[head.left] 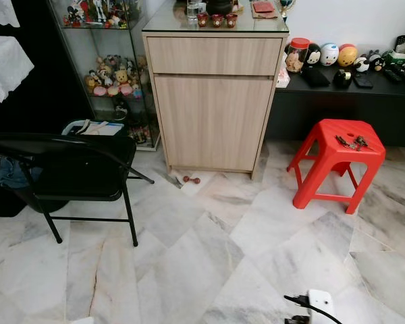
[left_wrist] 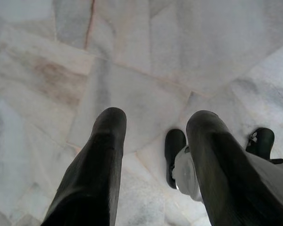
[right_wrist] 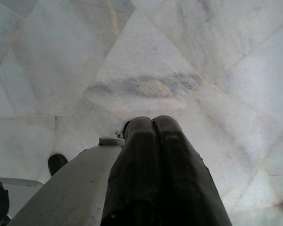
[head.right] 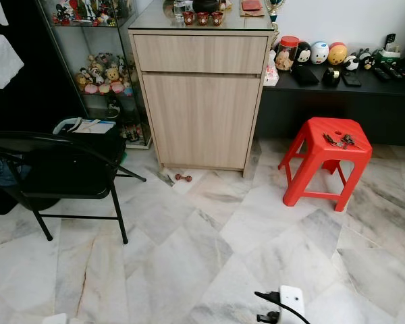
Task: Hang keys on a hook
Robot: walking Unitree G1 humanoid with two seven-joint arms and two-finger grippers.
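Marble floor (head.left: 209, 256) | red stool (head.left: 337, 158) holds keys (head.left: 351, 142) | wooden cabinet (head.left: 212, 101)

Marble floor (head.left: 209, 270), wooden cabinet (head.left: 212, 115), black chair (head.left: 74, 169)

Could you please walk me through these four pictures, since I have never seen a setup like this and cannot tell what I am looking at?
This is a wheeled robot with two arms, each ending in two long black fingers. The two wide pictures come from a stereo camera on its head, looking down at a room with a marble floor. A red stool stands to the right with the keys lying on its seat. A wooden cabinet stands in the middle, and a black folding chair to the left. The other two pictures come from cameras on the wrists, both pointing at the floor. The left gripper has its fingers apart; the right gripper has them pressed together. Neither holds anything.
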